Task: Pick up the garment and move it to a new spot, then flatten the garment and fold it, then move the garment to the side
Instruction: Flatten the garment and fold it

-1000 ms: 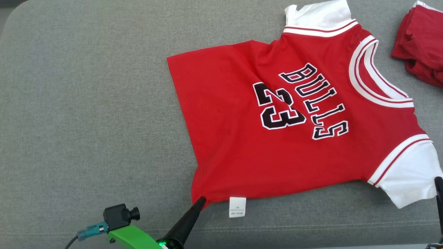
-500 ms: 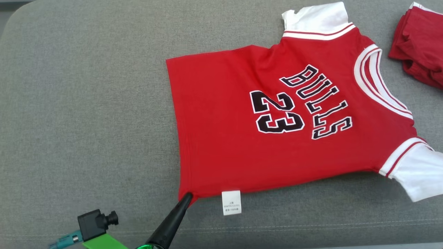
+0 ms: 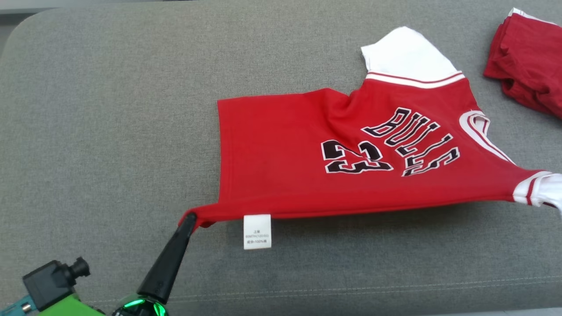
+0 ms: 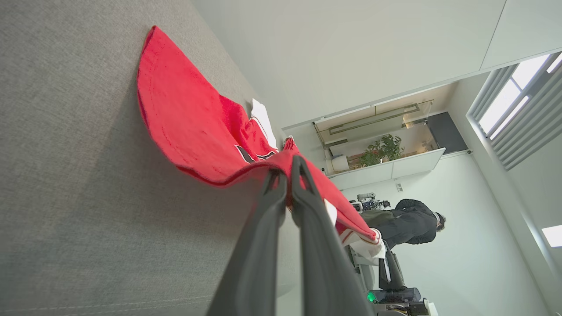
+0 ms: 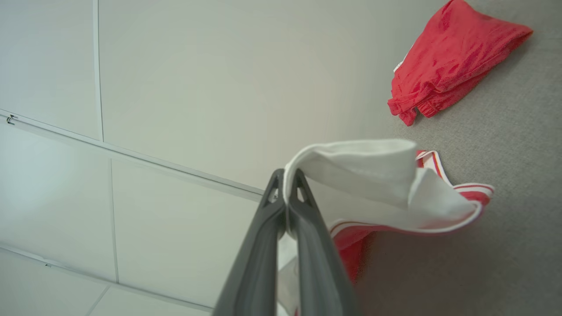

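Left fingers (image 3: 189, 219): clenched on hem corner (image 3: 203, 217) of jersey (image 3: 285, 162), 7 o'clock. Jersey stretches from there toward 3 o'clock, long axis 9-to-3; near edge raised off grey cushion (image 3: 109, 131), far edge resting. Right fingers (image 5: 290, 193): clenched on white sleeve (image 5: 364, 169) at 3 o'clock end. Likely next: both arms travel together, span taut. Red bundle (image 3: 527, 61), 1 o'clock, well apart.

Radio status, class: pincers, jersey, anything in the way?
Left pincer shut on jersey hem corner. Right pincer shut on white sleeve. Near edge raised off grey cushion. Second red garment far right, apart.
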Available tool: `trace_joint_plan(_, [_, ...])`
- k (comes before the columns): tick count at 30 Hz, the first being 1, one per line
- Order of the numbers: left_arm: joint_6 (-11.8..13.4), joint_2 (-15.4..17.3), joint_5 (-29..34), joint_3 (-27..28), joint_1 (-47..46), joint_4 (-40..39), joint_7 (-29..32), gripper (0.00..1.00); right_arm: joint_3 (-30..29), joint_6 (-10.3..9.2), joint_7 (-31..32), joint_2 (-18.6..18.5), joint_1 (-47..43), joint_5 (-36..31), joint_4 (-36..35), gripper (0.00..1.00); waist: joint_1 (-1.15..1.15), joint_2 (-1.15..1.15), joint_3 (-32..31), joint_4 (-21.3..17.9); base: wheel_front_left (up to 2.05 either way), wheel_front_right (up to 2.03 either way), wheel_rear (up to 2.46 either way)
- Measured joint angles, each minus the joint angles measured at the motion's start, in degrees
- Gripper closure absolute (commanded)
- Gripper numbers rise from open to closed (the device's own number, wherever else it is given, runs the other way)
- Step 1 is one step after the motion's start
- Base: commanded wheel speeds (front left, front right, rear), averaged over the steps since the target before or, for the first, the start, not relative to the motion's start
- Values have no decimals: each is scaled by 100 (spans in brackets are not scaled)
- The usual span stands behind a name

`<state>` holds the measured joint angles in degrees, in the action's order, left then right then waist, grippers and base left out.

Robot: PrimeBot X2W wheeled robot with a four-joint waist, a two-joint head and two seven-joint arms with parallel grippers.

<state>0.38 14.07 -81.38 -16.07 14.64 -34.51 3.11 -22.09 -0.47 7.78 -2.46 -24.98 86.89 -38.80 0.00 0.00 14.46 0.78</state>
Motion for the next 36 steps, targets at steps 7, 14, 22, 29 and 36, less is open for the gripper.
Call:
trace_joint_plan(7, [169,188,147,502,-138,-795,-121,100,-368,0,-171,-266,651,20,-800,100,0,0,-65,-69,0,0,0])
trace_joint_plan(14, [446,632,379,813,-712,-1207,101,100,-347,-314,-23,-859,1283,-20,-1313,100,0,0,10,-103,0,0,0])
trace_joint_plan(22, [579,872,358,840,-1879,-1192,616,100,141,-676,192,-1408,2435,-174,-1247,100,0,0,362,-76,0,0,0])
trace_joint_plan(29, [679,594,-4,578,-3306,-232,937,100,1031,-720,266,-1595,3934,-608,-202,100,0,0,830,-16,0,0,0])
trace_joint_plan(36, [695,292,160,219,-5081,1094,1218,100,1570,-717,224,-1254,5253,-1546,1781,100,0,0,1340,49,0,0,0])
